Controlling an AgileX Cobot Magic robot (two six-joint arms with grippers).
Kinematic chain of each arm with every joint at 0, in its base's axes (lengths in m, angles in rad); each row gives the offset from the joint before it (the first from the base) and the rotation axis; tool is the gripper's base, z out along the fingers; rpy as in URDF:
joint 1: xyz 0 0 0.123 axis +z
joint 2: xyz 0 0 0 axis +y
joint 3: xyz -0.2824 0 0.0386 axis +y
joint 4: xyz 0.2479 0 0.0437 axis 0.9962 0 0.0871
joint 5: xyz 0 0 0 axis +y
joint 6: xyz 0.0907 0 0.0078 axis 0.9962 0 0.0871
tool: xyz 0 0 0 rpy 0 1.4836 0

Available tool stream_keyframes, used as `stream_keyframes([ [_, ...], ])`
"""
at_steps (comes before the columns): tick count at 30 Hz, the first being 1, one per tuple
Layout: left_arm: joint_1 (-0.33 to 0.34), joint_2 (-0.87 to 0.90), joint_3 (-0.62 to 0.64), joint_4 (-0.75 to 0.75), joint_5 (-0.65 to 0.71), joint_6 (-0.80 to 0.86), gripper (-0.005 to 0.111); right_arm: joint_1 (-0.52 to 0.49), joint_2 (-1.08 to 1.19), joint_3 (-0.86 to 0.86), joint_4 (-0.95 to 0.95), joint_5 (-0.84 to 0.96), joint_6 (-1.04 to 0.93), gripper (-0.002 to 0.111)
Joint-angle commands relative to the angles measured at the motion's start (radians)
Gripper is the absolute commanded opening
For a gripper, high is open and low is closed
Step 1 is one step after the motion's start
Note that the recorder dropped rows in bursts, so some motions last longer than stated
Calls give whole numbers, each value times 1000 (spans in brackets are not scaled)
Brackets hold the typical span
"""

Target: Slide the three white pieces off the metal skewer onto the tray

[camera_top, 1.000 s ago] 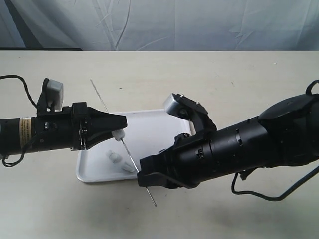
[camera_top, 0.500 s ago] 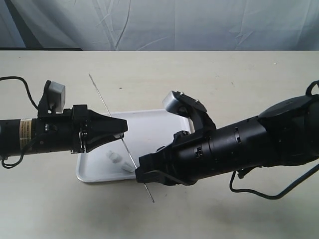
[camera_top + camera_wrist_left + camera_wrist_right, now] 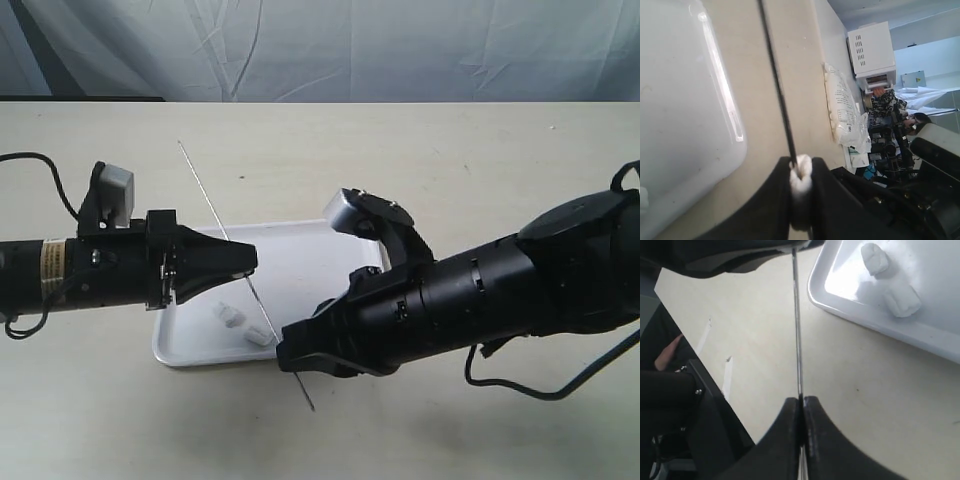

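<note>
The thin metal skewer (image 3: pixel 215 215) slants across the tray (image 3: pixel 310 245); its far tip reaches past the tray's back rim. My right gripper (image 3: pixel 285 352) is shut on its near end, seen closely in the right wrist view, where the right gripper (image 3: pixel 802 402) pinches the skewer (image 3: pixel 796 330). My left gripper (image 3: pixel 250 262) is shut on one white piece (image 3: pixel 801 172) that the skewer (image 3: pixel 780 100) still runs through. Two white pieces (image 3: pixel 228 316) (image 3: pixel 260 337) lie loose on the tray, and the right wrist view shows those pieces (image 3: pixel 875 257) (image 3: pixel 902 300) too.
The tray's rim (image 3: pixel 865 315) lies close to the right gripper, above the beige table (image 3: pixel 450 160). A grey curtain (image 3: pixel 350 50) hangs behind the table. Black cables (image 3: pixel 40 170) trail from both arms at the sides.
My left gripper has shifted slightly toward the near side with the white piece now tucked between its fingers. The skewer's far tip has moved a little farther back. The right gripper barely moved.
</note>
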Motion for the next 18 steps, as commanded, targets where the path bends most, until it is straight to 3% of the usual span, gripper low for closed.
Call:
stream_keyframes([
  [1, -4, -7, -3, -38, -1, 10, 3, -2, 1, 5, -57, 28, -5, -1],
  [18, -4, -7, -5, -220, -1, 124, 3, -2, 1, 129, -217, 200, 28, -1],
])
